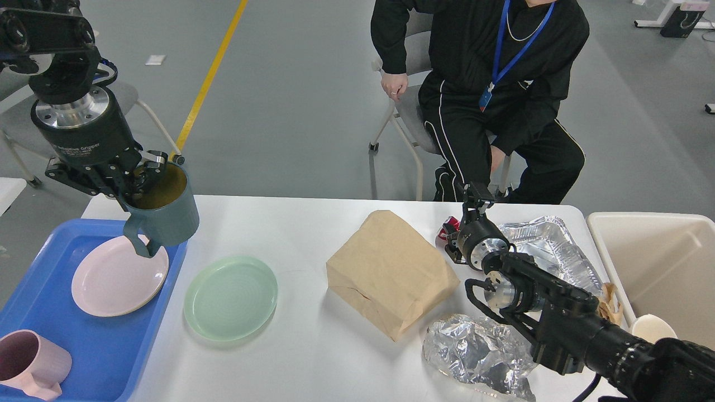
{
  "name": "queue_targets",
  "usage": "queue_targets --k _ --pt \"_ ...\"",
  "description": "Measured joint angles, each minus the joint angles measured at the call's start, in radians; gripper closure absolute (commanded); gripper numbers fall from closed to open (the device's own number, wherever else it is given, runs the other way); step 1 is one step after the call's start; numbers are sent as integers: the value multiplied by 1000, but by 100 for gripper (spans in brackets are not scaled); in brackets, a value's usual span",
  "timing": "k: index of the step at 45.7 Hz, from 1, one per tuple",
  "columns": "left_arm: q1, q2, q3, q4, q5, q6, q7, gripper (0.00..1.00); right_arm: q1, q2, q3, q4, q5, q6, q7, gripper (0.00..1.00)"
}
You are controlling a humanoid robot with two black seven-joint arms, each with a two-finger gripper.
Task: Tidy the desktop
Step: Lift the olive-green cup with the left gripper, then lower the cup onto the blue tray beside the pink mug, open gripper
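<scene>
Left gripper (144,180) hangs above the blue tray's (33,312) far corner with its fingers clamped on the rim of a dark teal mug (162,215), which is clear of every surface. Right gripper (475,192) sits at the far edge of the desktop (313,346), its fingers spread open. On the desktop lie a green plate (230,297), a brown paper bag (388,273) and crumpled foil (480,354).

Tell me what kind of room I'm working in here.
Probably an office or lab test space: grey floor with a yellow line, wheeled office chairs, and a seated person wearing a lanyard badge across the white desktop.
</scene>
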Motion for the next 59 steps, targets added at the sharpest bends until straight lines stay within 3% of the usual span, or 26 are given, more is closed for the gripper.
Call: queue_targets --k 8,22,38,59 --pt "107 77 20 45 0 0 -2 100 0 0 0 0 0 0 0 0" --pt "433 261 17 230 3 0 -1 100 0 0 -1 0 0 0 0 0" --pt "683 259 -11 339 -3 0 -4 100 0 0 -1 0 0 0 0 0" --pt "828 194 -28 472 -5 0 -2 100 0 0 0 0 0 0 0 0"
